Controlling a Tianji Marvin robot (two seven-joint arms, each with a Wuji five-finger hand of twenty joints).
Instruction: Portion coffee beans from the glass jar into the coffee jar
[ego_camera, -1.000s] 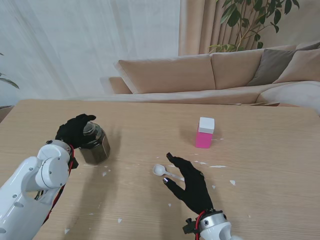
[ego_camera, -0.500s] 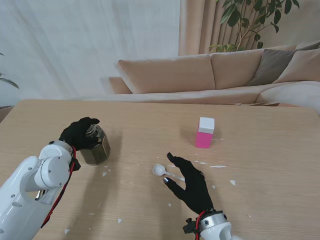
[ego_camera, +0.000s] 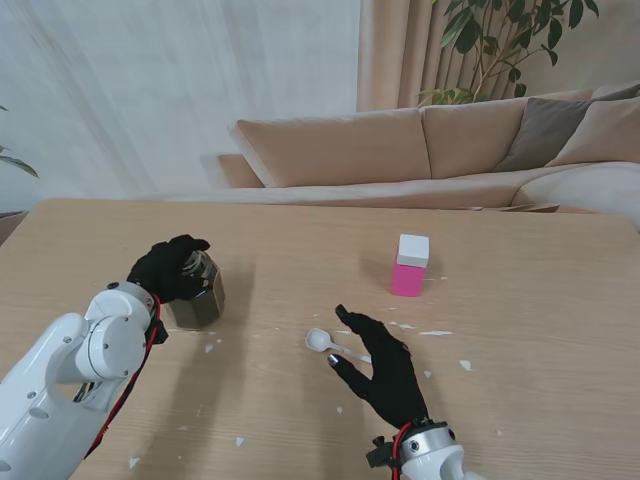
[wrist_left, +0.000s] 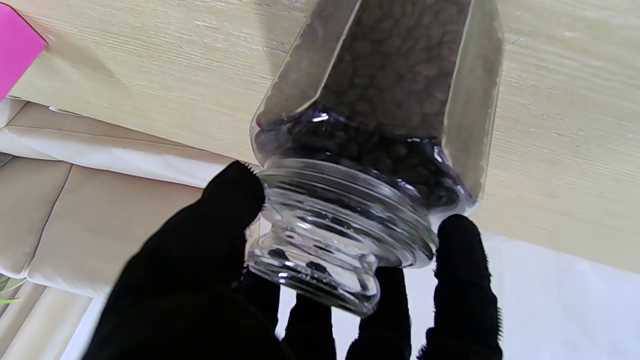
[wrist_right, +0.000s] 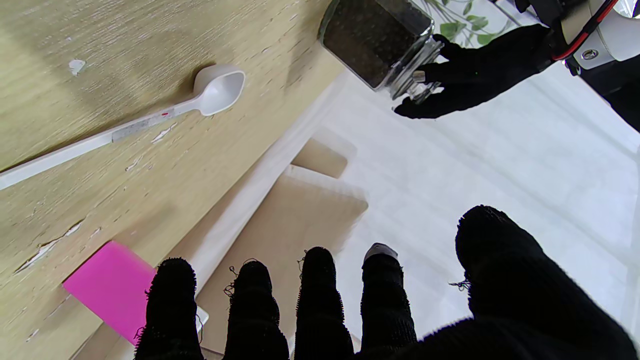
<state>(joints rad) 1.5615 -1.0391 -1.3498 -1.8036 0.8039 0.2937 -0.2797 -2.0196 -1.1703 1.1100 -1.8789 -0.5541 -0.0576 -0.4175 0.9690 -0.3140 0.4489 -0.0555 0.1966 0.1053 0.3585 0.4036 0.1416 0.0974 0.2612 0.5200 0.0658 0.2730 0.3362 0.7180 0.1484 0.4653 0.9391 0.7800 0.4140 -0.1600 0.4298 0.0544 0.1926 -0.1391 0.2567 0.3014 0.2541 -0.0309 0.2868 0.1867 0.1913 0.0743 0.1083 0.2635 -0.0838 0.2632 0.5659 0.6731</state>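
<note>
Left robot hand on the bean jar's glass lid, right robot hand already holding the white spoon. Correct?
Not quite. The right robot hand is open beside the white spoon, not holding it; the right wrist view shows the spoon lying free. The left robot hand does grip the bean jar by its glass lid.

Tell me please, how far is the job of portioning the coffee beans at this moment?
Early stage. Done: nothing portioned that I can see; the glass jar looks full of beans. In hand: the left robot hand grips the jar's lid end. Left: the spoon lies empty on the table, the right robot hand open over its handle, and the pink coffee jar stands capped.
</note>
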